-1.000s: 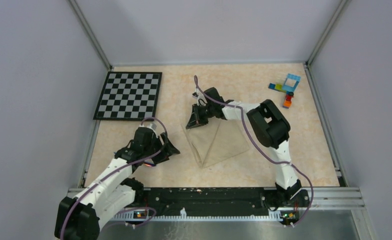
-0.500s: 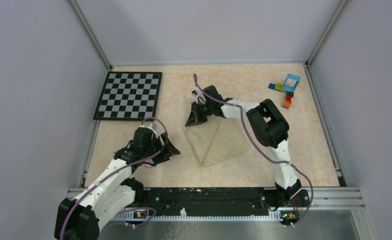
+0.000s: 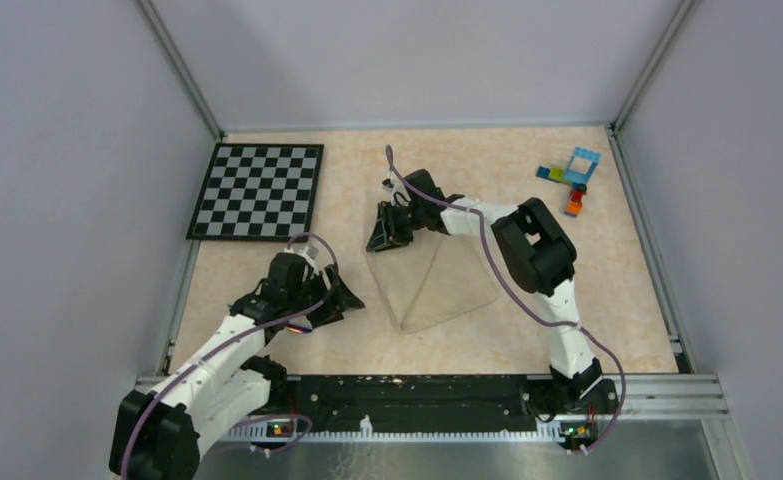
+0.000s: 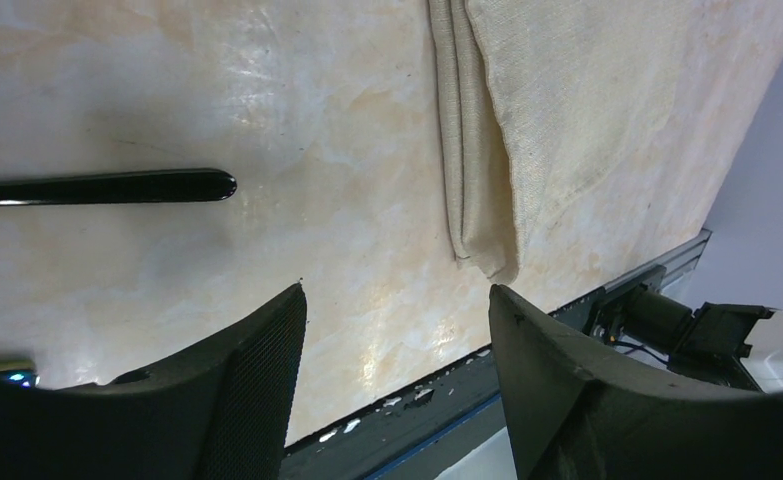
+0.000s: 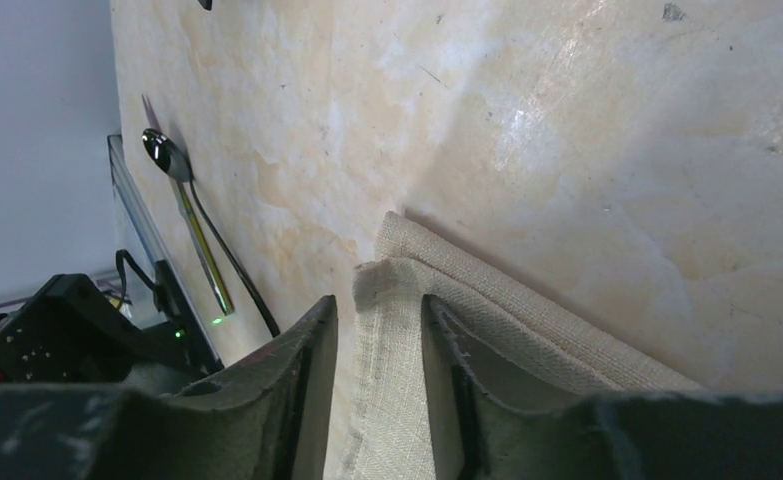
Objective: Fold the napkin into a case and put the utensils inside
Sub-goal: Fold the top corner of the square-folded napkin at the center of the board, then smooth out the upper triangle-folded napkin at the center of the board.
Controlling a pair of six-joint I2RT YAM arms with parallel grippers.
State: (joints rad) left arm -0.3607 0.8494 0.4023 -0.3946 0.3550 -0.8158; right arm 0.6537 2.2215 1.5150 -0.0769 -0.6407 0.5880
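- Top external view mostly hides the utensils: only a shiny, coloured bit of one can be made out beneath the left tool (image 3: 227,345).
- Left wrist view catches one black utensil (image 4: 102,187), a slim glossy handle lying flat. Its other end is cut off at the picture's edge.
- Right wrist view shows a spoon (image 5: 172,165) near the table's left edge, with a shiny bowl and a thin dark handle. Another utensil, with a tinted handle, lies beside it.
- The napkin (image 3: 435,285) lies folded in a rough four-sided shape at mid-table, nearer the near edge, with its layered fold facing left.
- The right arm (image 3: 537,255) rises from the near edge, bends at a high elbow and reaches left to the napkin's far corner.
- The right tool (image 3: 379,240) stands astride that corner. Its jaws are parted narrowly, and a sliver of table shows between one finger (image 5: 307,390) and the cloth, so the cloth is released rather than pinched.
- The left arm stretches forward and to the right.
- The left tool (image 3: 350,298) is low over bare table just beside the napkin's left fold, spread wide with nothing in it.
- A chequered board (image 3: 257,190) sits at the far-left corner and toy bricks (image 3: 572,178) at the far-right.
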